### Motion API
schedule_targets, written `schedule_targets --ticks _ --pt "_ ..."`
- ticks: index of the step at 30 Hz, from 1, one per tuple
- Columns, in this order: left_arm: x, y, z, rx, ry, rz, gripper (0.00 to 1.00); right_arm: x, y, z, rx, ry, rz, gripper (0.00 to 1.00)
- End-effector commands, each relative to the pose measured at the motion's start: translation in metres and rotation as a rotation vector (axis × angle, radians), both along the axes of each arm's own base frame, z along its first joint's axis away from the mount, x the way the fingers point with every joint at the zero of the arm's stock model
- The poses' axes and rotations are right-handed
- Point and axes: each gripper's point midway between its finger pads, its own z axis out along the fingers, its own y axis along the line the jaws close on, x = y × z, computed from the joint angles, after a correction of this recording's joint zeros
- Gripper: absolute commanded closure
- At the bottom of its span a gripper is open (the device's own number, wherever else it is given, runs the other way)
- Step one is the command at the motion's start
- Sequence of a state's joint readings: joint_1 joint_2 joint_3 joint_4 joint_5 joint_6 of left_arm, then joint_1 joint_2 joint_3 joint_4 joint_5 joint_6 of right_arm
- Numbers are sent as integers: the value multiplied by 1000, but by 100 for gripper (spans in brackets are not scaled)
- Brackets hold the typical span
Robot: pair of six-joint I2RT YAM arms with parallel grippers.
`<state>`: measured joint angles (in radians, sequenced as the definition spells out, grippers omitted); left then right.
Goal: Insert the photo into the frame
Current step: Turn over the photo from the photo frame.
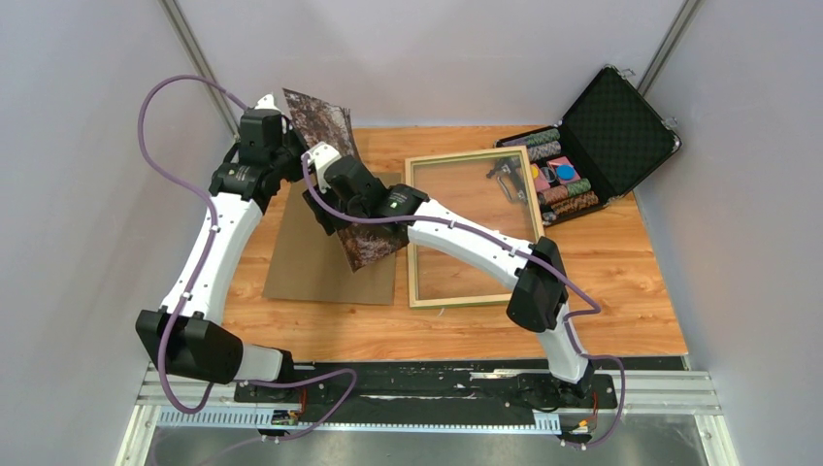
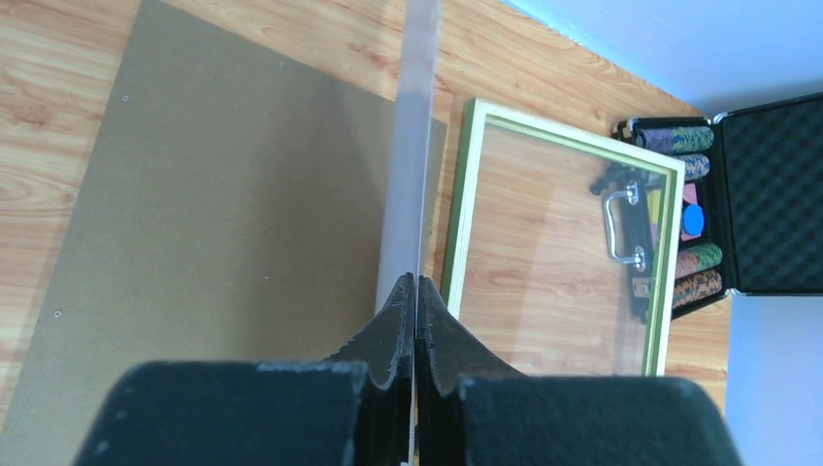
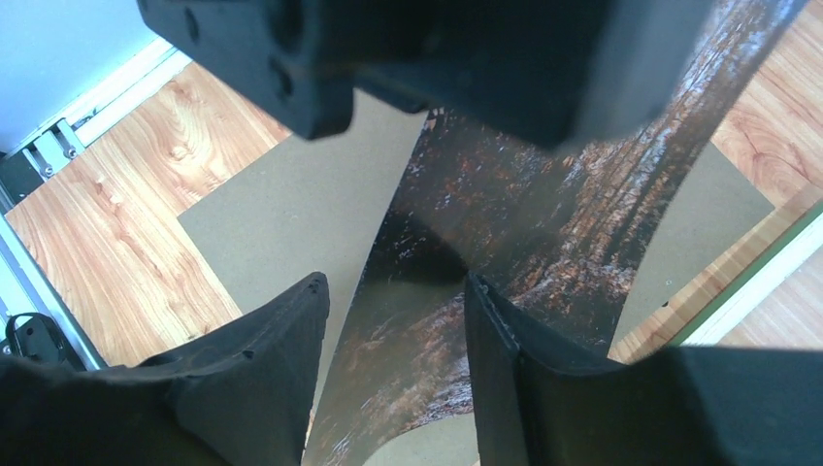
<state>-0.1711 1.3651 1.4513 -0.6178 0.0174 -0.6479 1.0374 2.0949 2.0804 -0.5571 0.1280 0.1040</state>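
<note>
The photo, a dark autumn forest print, hangs tilted in the air above the brown backing board. My left gripper is shut on its upper edge. In the left wrist view the photo shows edge-on, running away from the pinched fingertips of the left gripper. My right gripper straddles the lower part. In the right wrist view the photo curves between the spread fingers of the right gripper, with a gap on the left side. The frame lies flat to the right, pale wood side up.
An open black case holding poker chips stands at the back right, touching the frame's far corner. The backing board lies flat left of the frame. Grey walls close in on both sides.
</note>
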Motion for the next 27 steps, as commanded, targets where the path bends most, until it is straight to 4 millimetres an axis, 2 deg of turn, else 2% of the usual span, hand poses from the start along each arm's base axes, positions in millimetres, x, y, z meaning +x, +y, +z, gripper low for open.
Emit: schedule_targets --ticks 1,8,11,14,18,24,27 --pt "-4 -4 24 -14 -77 -14 100 8 -1 -12 -10 -3 -20 50" --pt "-3 -3 25 -8 -75 -9 100 11 -7 -5 -16 -32 -23 67" --pt "-2 -2 25 -7 -73 -6 100 13 -11 2 -20 -60 -27 80" --pt "-1 -2 24 -7 -70 -3 100 14 -15 4 -26 -78 -33 86" --pt "0 -2 24 -1 -73 -7 100 15 -18 7 -32 -97 -35 99" --pt "-1 -3 28 -2 -91 -19 100 17 -22 23 -19 -128 -40 100" --pt "-2 -4 32 -4 -102 -27 93 18 -24 36 -3 -148 -48 100"
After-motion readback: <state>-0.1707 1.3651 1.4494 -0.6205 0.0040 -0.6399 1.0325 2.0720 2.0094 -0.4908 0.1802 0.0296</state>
